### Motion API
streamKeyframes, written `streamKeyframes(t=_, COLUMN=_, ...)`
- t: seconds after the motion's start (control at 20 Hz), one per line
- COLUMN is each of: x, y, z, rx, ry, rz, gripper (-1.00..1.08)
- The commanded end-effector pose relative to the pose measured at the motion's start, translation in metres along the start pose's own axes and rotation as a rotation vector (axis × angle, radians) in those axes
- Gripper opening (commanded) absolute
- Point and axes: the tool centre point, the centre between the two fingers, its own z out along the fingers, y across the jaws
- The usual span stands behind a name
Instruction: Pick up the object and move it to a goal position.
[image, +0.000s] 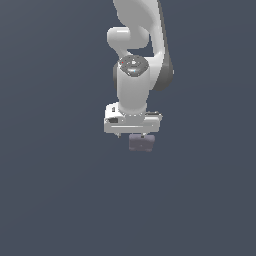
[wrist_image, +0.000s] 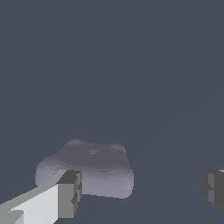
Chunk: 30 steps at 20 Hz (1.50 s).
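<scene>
White arm (image: 134, 65) hangs straight down, wrist pointing at the floor (image: 50, 200). Gripper (image: 135, 136) spread wide: in the wrist view one finger (wrist_image: 65, 194) sits in front of the box, the other finger (wrist_image: 214, 187) well apart from it, a big gap between them. Nothing is clamped. Box (image: 141, 142), dull grey-purple with rounded corners, sits just under the hand at about 5 o'clock from the palm in the exterior view. Wrist view shows the box (wrist_image: 89, 168) near one finger, off-centre in the gap. Contact with that finger: cannot tell. Plain dark grey-blue ground all round.
</scene>
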Motion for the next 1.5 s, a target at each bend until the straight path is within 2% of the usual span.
streamKeyframes(t=0.0, x=0.000, y=0.000, z=0.000, rx=0.000, ry=0.000, rz=0.000, gripper=1.00)
streamKeyframes(t=0.4, x=0.006, y=0.026, z=-0.004, rx=-0.028, ry=0.012, rz=0.039, gripper=1.00)
streamKeyframes(t=0.75, x=0.007, y=0.026, z=-0.004, rx=-0.029, ry=0.013, rz=0.039, gripper=1.00)
streamKeyframes(t=1.1, x=0.005, y=0.023, z=-0.002, rx=-0.028, ry=0.011, rz=-0.031, gripper=1.00)
streamKeyframes(t=1.45, x=0.002, y=0.016, z=0.002, rx=-0.026, ry=0.007, rz=-0.167, gripper=1.00)
